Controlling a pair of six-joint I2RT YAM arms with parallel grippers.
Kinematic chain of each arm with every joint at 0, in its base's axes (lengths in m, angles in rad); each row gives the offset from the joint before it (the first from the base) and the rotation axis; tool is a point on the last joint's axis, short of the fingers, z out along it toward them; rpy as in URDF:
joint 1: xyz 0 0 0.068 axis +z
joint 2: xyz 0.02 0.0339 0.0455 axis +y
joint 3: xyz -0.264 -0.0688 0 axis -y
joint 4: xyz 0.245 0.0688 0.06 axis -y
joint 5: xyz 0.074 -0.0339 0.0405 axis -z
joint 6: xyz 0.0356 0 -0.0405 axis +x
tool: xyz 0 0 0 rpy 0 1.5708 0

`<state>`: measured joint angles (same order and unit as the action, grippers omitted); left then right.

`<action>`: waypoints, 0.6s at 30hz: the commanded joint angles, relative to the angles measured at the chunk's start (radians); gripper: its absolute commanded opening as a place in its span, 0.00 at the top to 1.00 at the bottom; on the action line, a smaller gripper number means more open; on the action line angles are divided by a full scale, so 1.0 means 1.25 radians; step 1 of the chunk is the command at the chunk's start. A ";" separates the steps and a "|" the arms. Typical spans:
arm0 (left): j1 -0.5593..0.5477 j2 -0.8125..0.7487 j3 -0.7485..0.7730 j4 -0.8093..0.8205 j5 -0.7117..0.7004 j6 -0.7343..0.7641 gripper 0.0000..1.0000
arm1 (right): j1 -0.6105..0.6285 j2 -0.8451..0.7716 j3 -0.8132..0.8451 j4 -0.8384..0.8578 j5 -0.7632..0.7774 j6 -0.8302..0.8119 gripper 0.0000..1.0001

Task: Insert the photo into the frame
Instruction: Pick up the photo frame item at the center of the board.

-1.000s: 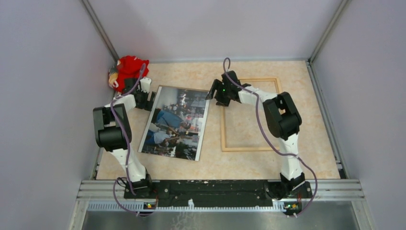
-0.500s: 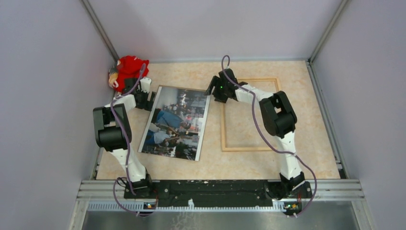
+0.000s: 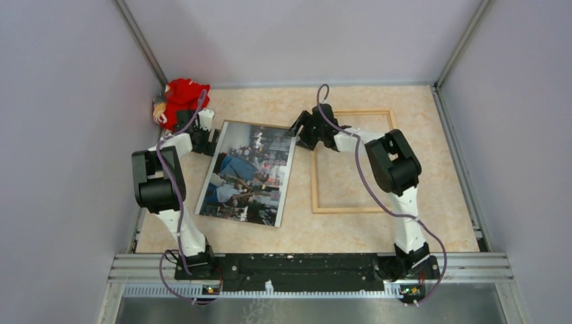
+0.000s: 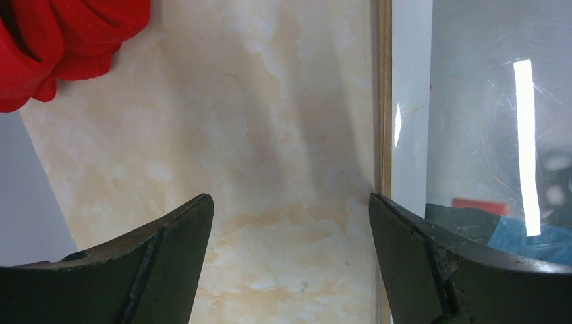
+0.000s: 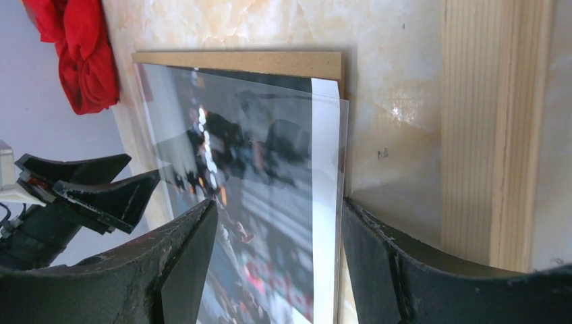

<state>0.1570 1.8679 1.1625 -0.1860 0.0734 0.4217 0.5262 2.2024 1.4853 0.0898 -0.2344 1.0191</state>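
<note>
Red cloth (image 3: 181,98) is bunched past the photo's far-left corner, not in play.

Left gripper (image 4: 290,202) is low at the photo's far-left corner with jaws spread wide and nothing between them but bare tabletop. One fingertip is right by the photo's left edge.

The photo (image 3: 249,172) lies flat, face up and slightly skewed on a brown backing board (image 5: 270,62), whose edge peeks out along the photo's far side.

Right gripper (image 5: 280,206) is down at the photo's far-right corner. Its jaws are apart and straddle the white border; they aren't pinching it, and the corner isn't lifted.

The frame (image 3: 315,182) sits just right of the photo with a strip of table between them. Its opening shows only tabletop.

Progress, as I read it: early. Both arms are staged at the photo's far corners, but there's no grip yet. Grab, lift, carry right and seat in the frame are all left to do.
</note>
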 commanded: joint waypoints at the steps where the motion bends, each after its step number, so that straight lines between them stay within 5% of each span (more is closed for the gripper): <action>1: -0.019 0.038 -0.044 -0.057 -0.008 0.009 0.08 | 0.008 -0.086 -0.022 0.073 -0.037 0.028 0.34; 10: -0.022 0.038 -0.045 -0.056 -0.017 0.010 0.08 | 0.020 -0.127 -0.029 0.102 -0.056 0.008 0.36; 18: -0.023 0.041 -0.047 -0.056 -0.022 0.010 0.08 | 0.053 -0.097 0.097 -0.143 0.032 -0.127 0.36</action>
<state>0.1467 1.8675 1.1576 -0.1699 0.0582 0.4221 0.5453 2.1201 1.4723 0.0238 -0.2283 0.9588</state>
